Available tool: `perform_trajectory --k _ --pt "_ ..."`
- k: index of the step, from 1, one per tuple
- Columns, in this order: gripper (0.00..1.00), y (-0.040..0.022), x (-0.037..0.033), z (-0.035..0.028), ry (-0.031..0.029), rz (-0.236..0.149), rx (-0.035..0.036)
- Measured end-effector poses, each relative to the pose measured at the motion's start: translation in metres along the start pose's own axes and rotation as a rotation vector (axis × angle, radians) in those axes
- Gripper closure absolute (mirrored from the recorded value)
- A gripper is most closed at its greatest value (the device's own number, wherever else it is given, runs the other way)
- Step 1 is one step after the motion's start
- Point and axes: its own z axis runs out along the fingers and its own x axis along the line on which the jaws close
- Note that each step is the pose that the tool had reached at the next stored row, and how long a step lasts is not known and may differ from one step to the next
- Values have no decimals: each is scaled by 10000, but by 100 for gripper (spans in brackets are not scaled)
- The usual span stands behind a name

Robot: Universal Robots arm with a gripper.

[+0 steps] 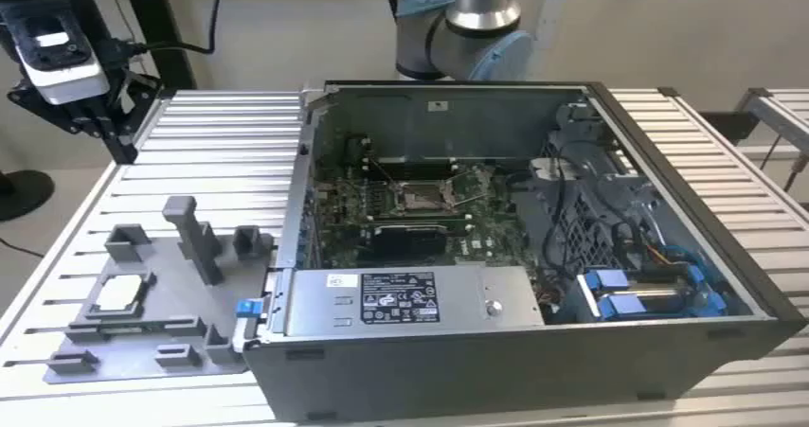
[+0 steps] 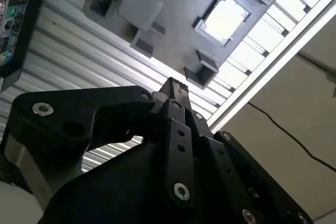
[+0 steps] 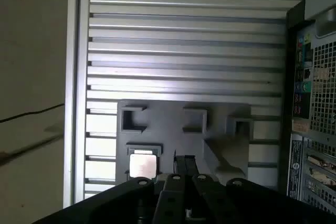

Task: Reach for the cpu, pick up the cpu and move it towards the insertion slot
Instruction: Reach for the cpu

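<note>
The gripper (image 1: pixel 91 119) hangs over the table's (image 1: pixel 227 143) far corner on the exterior view's left, jaws pinched together on nothing; the cpu (image 1: pixel 116 294) lies flat in the tray (image 1: pixel 152 356), well apart toward the near edge

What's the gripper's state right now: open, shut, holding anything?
Gripper: shut, holding nothing; the cpu lies apart from it.
</note>
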Motion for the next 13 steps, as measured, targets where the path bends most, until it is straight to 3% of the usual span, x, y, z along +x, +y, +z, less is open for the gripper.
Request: perform_trajectory --k 13 --pt "100 0 7 0 0 0 0"
